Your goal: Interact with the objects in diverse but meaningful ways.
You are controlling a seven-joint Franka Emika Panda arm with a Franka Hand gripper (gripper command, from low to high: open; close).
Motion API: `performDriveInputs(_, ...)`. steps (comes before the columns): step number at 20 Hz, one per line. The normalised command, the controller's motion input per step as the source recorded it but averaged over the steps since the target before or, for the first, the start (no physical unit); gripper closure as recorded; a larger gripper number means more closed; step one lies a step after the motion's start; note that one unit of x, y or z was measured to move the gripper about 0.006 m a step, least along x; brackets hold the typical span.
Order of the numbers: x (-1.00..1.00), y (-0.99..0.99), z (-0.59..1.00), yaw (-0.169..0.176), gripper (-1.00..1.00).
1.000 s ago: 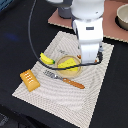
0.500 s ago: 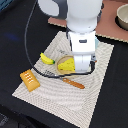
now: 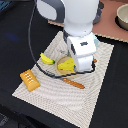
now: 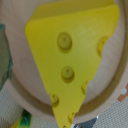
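Directly beneath the gripper lies the yellow cheese wedge (image 4: 70, 60), flat on a tan plate (image 4: 107, 97), tip pointing away; gripper's wide open.

arm (image 3: 75, 22): bent low, wrist pointing down | gripper: open

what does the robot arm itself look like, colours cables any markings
The arm is bulky and rounded, mostly white with a grey band near the top joint. Its hand is a boxy white block carrying a small dark mark on its face, too blurred to read. A thin black cable loops down beside the arm toward the mat.
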Motion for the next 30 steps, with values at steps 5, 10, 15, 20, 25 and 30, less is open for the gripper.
performDriveInputs(5,-0.11,-0.17,-0.06,0.017,-1.00)
performDriveInputs(10,-0.08,-0.01,-0.15,0.014,-1.00)
performDriveInputs(15,-0.31,0.14,-0.25,0.070,-1.00)
performDriveInputs(20,-0.25,0.10,-0.27,0.077,-1.00)
performDriveInputs(25,-0.14,0.04,-0.17,0.067,1.00)
performDriveInputs(30,-0.04,0.04,-0.02,0.065,1.00)
